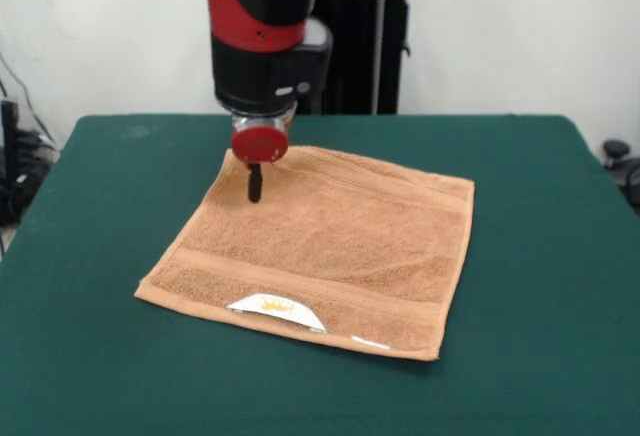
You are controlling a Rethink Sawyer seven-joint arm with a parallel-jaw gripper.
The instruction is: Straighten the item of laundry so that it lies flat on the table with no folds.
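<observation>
Terry towel (325,251) lies spread on the green table (540,256), apparently flat, label at its near edge. Gripper (255,191) sits over the towel's far left corner, the rest extending toward the label; finger state cannot be told.

Towel (325,251) on table (540,206) (tool (254,188) above far corner).
</observation>
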